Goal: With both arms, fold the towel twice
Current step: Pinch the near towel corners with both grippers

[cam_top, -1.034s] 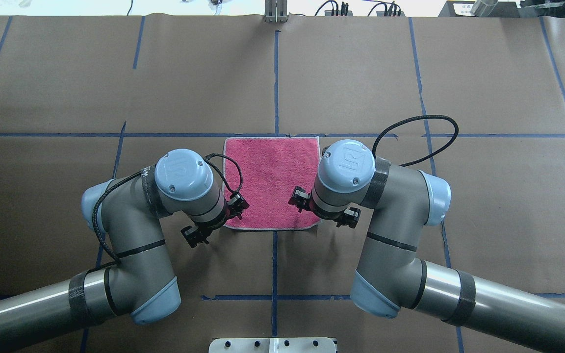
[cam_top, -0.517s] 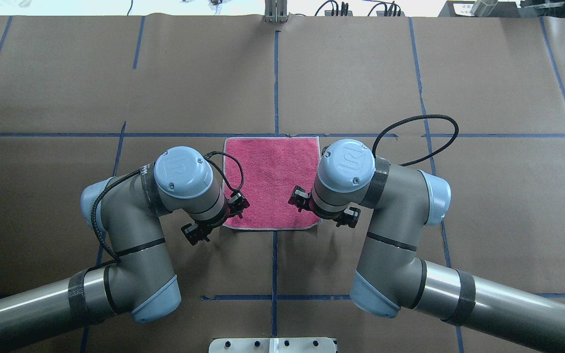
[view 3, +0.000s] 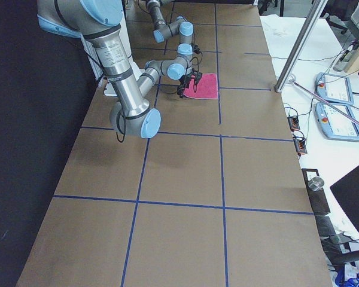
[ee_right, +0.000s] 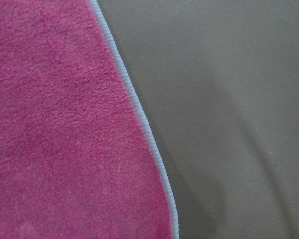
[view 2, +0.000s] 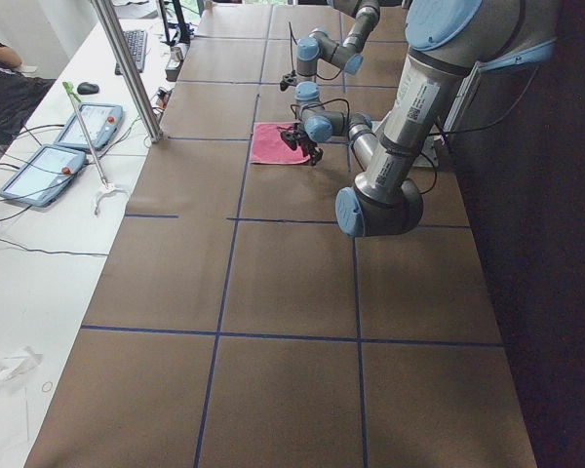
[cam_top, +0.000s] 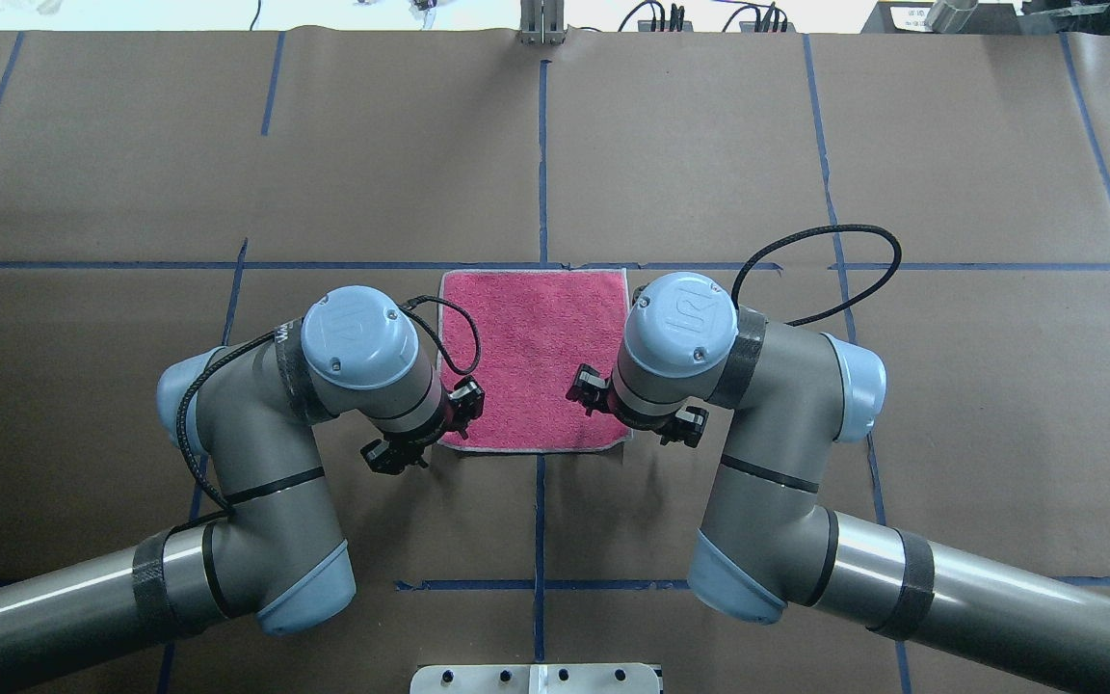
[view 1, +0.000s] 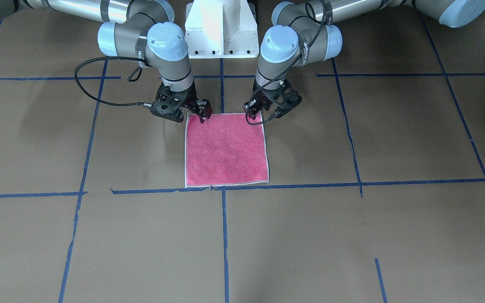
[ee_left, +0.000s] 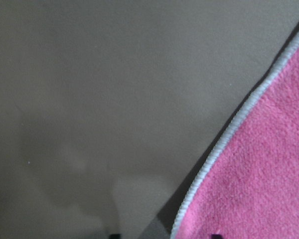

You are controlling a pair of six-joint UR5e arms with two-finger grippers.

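The towel (cam_top: 536, 357) lay flat and unfolded on the brown paper of the table (cam_top: 806, 145), pink face up, and its far edge was just beside a blue tape line (cam_top: 709, 266). No fold was made yet, so I judge that the step in hand was the grasp for the first fold.

Both grippers stood low at the edge of the towel nearest the robot's base. The left gripper (view 1: 253, 113) was at the left corner and the right gripper (view 1: 203, 116) at the right corner. In the left wrist view two dark fingertips (ee_left: 217, 235) showed at the bottom, apart from each other, and the pale hem of the towel ran between them; the jaws looked parted, with nothing pinched. The right gripper was open: its wrist view showed only the towel, its hem and paper, and the front view showed the jaws parted.

The next move probably calls for both jaws to close on the corners. Then the arms should lift together and carry this edge over to the far edge at the same height and pace, so that the cloth does not skew.

Some light blue joint caps (cam_top: 357, 333) carried a raised logo mark. White letters on a black band (view 1: 141, 52) were too small to read.
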